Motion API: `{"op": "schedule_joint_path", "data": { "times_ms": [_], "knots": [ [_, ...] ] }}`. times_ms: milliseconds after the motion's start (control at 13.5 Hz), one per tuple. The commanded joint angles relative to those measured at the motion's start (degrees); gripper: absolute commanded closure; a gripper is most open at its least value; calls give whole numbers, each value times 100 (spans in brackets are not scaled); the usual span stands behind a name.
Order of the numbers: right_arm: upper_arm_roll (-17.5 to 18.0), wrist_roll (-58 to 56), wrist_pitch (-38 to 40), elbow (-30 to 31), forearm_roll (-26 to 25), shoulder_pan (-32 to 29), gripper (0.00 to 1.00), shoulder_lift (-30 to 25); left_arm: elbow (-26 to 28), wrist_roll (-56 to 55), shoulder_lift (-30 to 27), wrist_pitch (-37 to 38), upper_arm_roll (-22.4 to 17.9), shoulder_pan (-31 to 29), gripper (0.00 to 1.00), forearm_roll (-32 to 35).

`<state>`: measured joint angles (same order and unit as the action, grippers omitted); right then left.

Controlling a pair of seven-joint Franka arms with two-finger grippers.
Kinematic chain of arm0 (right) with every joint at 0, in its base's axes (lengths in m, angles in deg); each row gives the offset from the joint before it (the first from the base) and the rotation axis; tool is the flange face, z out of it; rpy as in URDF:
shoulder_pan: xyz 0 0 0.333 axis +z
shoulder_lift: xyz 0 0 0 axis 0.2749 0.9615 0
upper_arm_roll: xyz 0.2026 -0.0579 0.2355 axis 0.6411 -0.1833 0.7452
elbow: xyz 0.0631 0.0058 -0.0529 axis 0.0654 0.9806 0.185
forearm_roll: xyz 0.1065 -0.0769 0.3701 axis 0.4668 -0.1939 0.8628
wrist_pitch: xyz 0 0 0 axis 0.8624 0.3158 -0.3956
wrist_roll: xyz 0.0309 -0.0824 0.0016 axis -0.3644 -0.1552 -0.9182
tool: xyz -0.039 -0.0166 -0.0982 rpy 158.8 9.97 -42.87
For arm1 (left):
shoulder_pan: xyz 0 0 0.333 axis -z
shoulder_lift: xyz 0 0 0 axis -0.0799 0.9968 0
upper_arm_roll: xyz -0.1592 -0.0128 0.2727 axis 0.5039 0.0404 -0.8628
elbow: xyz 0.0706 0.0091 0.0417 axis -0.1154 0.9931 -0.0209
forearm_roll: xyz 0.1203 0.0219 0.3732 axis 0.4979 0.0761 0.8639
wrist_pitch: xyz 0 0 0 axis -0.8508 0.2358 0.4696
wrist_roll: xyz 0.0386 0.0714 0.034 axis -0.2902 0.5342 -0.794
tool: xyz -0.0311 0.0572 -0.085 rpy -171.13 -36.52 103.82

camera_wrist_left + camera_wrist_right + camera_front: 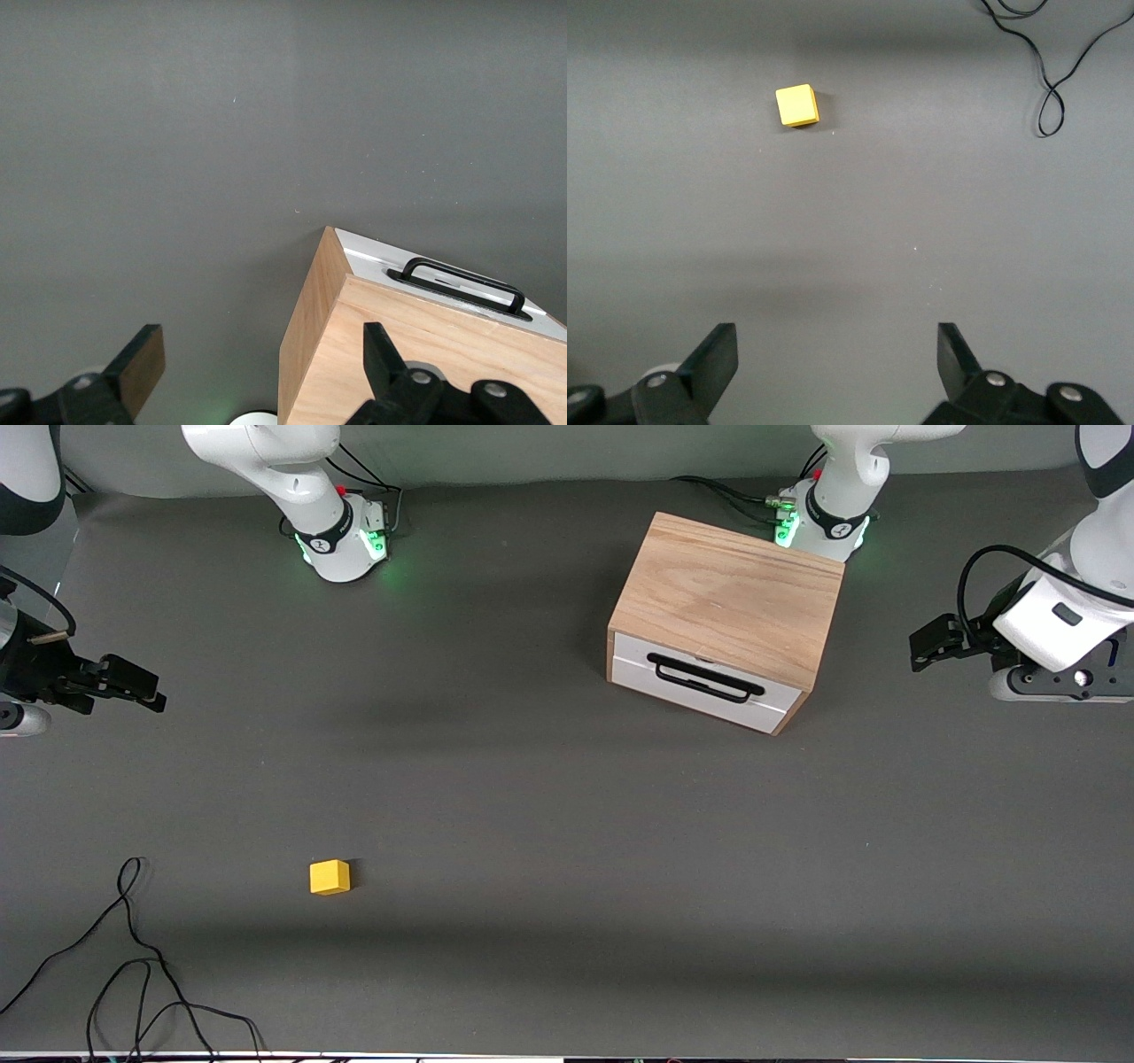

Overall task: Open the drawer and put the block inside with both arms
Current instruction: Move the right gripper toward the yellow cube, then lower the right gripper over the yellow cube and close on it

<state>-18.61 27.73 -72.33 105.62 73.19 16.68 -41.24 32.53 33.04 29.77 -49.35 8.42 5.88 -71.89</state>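
Note:
The oak-wood box [735,598] stands near the left arm's base, its white drawer [704,682] closed, black bar handle [706,677] facing the front camera. The box [416,354] and handle [465,283] also show in the left wrist view. The yellow block [330,877] lies on the mat toward the right arm's end, nearer the front camera; it also shows in the right wrist view [796,105]. My left gripper [926,646] hangs open and empty beside the box at the table's end. My right gripper [146,691] hangs open and empty above the mat's other end.
A loose black cable [133,957] lies on the mat at the front corner of the right arm's end, also in the right wrist view [1050,80]. Both arm bases [341,545] [824,522] stand along the back edge. The table is a dark grey mat [532,824].

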Motion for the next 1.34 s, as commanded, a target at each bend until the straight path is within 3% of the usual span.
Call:
{"op": "schedule_joint_path", "data": {
  "times_ms": [0,223,594,1262],
  "knots": [
    [30,-111,-24,-143,-13,77,0,144,-152,86,60,123,19,-7,0,-8],
    [30,-49,-261,-379,13,245,0,529,-152,86,60,141,19,-16,0,-8],
    [30,-49,-279,-1294,365,500,0,1522,-152,86,60,140,19,-24,0,-17],
    [-5,-67,-1525,-918,294,658,0,2367,-152,86,60,132,19,-51,0,-17]
  ]
}}
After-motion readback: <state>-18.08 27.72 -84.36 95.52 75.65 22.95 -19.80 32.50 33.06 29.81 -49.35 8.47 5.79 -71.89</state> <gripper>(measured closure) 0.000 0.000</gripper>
